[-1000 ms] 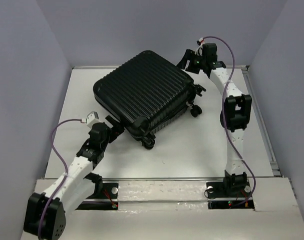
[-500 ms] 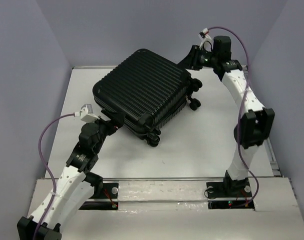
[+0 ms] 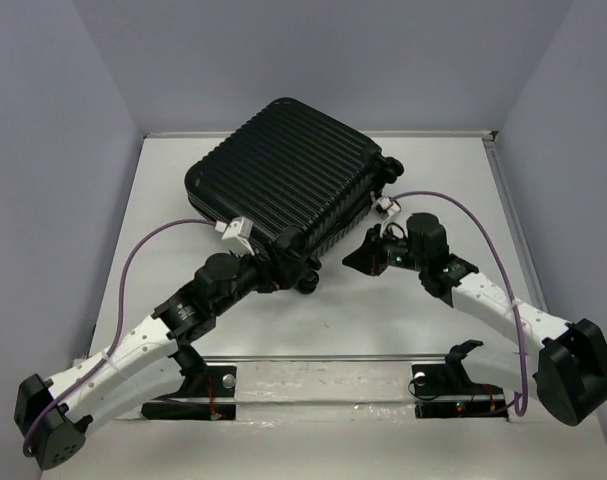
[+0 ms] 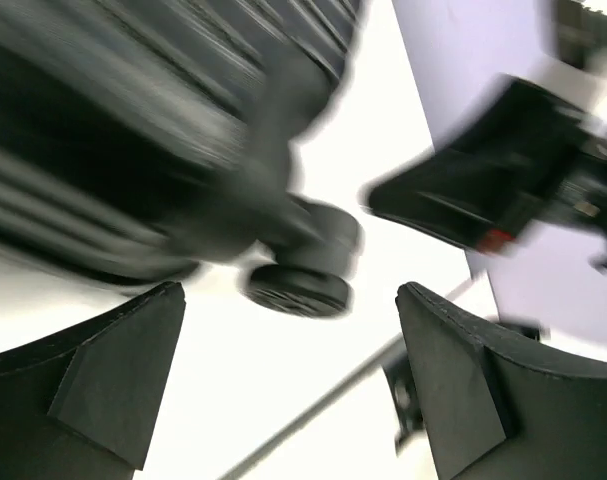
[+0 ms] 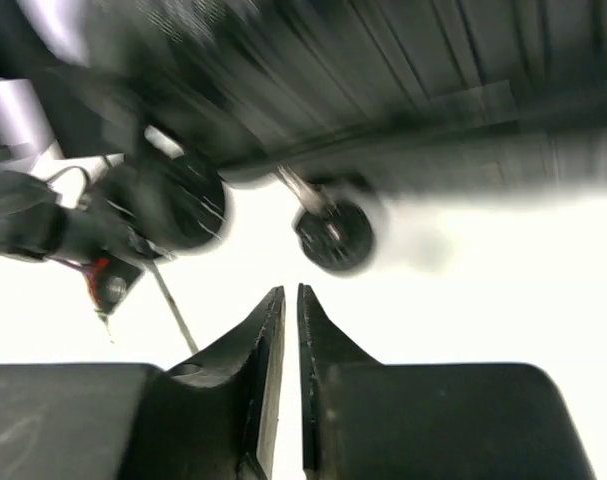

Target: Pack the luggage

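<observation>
White table (image 3: pixel 413 310) is enclosed by lilac walls (image 3: pixel 53 150). Closed luggage (image 3: pixel 283 180) is laid flat, far-left. Left gripper (image 3: pixel 275 272), fingers (image 4: pixel 123 380) spread, is held at its near wheel (image 4: pixel 298 290); right gripper (image 3: pixel 361 258), fingers (image 5: pixel 248 390) together, nearby.

The luggage (image 3: pixel 288 180) lies shut and flat, blocking the far-left centre of the table (image 3: pixel 453 190). Its far corner is near the back wall (image 3: pixel 313 60), so there is little passage behind. Only a narrow bare strip runs between it and the left wall (image 3: pixel 73 170). There is wide bare table to its right, up to the right wall (image 3: pixel 573 150). A wheel (image 3: pixel 306 283) juts from the near corner. The left gripper (image 3: pixel 281 272) sits right at it, fingers spread wide, wheel dead ahead. The right gripper (image 3: pixel 356 259) is low, just right of that wheel, jaws pressed nearly together, nothing between. The gap between the grippers is small. Both arms cross the near strip.
</observation>
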Action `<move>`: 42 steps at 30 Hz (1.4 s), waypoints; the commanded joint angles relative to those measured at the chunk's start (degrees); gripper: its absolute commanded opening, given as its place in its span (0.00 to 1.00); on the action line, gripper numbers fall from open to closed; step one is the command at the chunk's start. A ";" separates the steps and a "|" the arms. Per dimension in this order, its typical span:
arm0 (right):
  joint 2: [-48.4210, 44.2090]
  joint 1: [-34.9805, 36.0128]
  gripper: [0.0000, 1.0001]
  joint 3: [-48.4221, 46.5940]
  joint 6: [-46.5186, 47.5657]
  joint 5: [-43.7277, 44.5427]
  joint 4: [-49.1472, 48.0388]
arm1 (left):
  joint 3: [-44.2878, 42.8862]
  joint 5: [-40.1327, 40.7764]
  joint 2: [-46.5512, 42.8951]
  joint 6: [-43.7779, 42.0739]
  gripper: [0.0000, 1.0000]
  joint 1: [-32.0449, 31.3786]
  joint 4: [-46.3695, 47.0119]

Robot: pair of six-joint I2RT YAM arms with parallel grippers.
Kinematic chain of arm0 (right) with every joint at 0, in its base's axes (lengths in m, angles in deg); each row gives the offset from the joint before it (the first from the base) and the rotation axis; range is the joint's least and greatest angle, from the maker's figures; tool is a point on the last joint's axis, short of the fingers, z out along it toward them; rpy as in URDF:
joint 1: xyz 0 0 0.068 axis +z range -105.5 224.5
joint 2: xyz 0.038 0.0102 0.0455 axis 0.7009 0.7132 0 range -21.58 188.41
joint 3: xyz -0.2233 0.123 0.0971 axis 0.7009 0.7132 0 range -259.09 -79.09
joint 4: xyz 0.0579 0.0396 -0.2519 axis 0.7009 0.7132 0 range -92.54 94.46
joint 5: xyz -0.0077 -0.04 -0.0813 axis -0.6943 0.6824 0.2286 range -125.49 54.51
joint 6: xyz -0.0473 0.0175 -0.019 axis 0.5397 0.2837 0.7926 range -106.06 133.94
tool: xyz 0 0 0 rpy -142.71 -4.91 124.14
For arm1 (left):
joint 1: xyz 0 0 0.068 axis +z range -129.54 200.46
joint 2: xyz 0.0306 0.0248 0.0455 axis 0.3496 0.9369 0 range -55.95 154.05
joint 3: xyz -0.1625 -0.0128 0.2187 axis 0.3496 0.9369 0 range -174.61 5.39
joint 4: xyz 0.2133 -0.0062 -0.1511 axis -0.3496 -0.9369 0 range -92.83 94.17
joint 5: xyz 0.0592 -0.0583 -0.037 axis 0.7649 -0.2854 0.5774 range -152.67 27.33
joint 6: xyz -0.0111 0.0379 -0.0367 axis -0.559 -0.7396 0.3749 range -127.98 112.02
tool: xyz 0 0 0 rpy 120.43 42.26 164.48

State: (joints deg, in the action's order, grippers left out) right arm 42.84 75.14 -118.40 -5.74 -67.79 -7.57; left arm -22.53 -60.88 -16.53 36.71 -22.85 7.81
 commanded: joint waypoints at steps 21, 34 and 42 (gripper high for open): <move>6.50 1.01 0.45 18.48 0.87 6.55 -41.18 | -28.04 6.30 33.08 -3.37 0.76 -17.42 12.54; 14.94 -4.79 0.52 20.76 3.87 12.00 -51.64 | -29.83 11.48 32.13 -5.40 0.78 -17.34 5.51; 21.17 -5.41 0.55 16.03 4.56 2.16 -54.38 | -21.57 11.31 26.94 -1.71 0.84 -17.16 3.92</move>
State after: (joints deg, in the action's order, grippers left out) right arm 61.20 69.69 -98.60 -2.74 -60.38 -55.77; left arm -46.81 -51.66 13.63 33.49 -40.18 11.38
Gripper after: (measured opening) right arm 0.544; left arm 0.823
